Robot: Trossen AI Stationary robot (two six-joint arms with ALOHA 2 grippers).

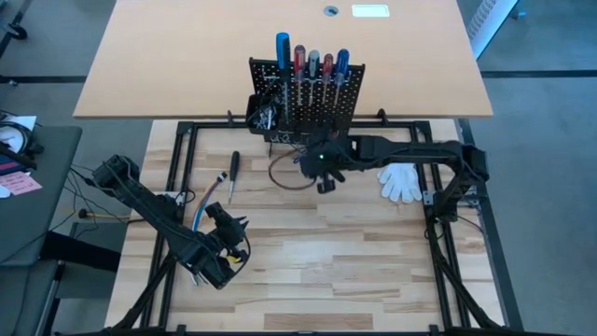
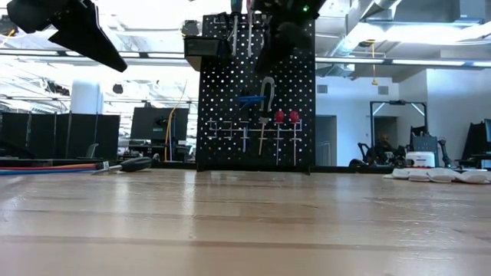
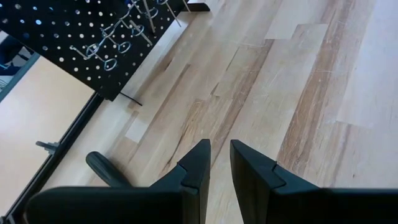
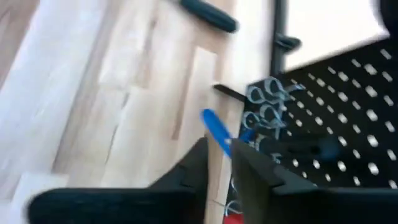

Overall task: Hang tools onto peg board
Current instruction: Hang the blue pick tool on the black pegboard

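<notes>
Bare wooden planks of the table (image 2: 245,222) fill the lower half of the low view. At top centre of the high view the peg board (image 1: 308,93) is seen standing upright at the table's far edge, with a black bin (image 1: 261,110) on its left side. Five screwdrivers (image 1: 312,67) with blue, red and grey handles are lined along its top rail; in the low view small silver bits and two red-handled pieces (image 2: 286,117) are seen hung low on its face.

Right gripper (image 1: 324,166) is placed just in front of the board, at centre frame of the high view. In the right wrist view its fingers (image 4: 249,165) are seen slightly parted with a blue-handled tool (image 4: 216,132) between them; whether it is gripped or only touched cannot be told.

Left gripper (image 1: 227,233) is held at lower left of the high view, well apart from the board. Its fingers (image 3: 198,165) stand narrowly apart with nothing between them.

One black-handled screwdriver (image 1: 233,174) lies on the table left of centre, beside loose cables (image 1: 210,198). A white glove (image 1: 401,180) lies at the right.
</notes>
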